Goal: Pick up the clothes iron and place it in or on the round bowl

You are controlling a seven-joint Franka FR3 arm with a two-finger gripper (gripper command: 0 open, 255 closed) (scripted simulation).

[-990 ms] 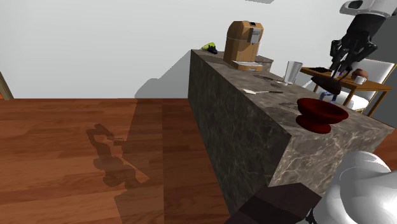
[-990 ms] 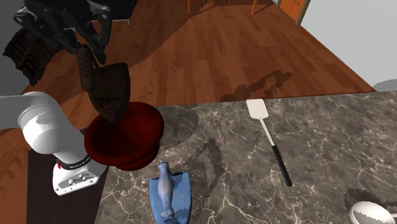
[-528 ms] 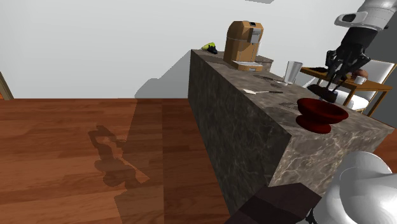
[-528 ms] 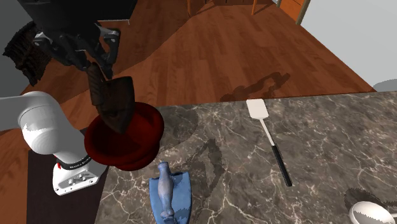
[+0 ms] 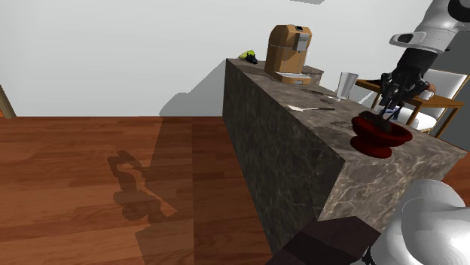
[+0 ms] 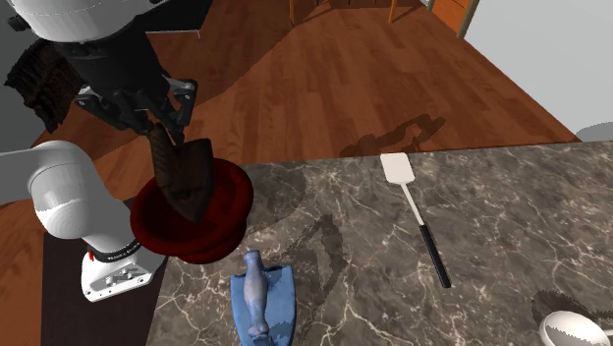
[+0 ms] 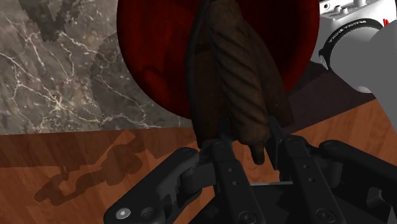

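Note:
A dark red round bowl stands at the corner of the marble counter, close to its edge. My black gripper is shut on the handle of a dark brown clothes iron. The iron hangs tilted, its lower end down inside the bowl. In the shoulder view the gripper is right above the bowl, and the iron shows at the rim. In the wrist view the fingers clasp the iron, with the bowl beneath it.
A blue handled object lies on the counter beside the bowl. A spatula lies mid-counter and a white dish sits at the corner. A brown coffee machine and a glass stand at the counter's far end. The floor drops off beyond the bowl.
The gripper has come down with the iron, from above the bowl to the iron's lower end sitting inside it. The grip has stayed shut.

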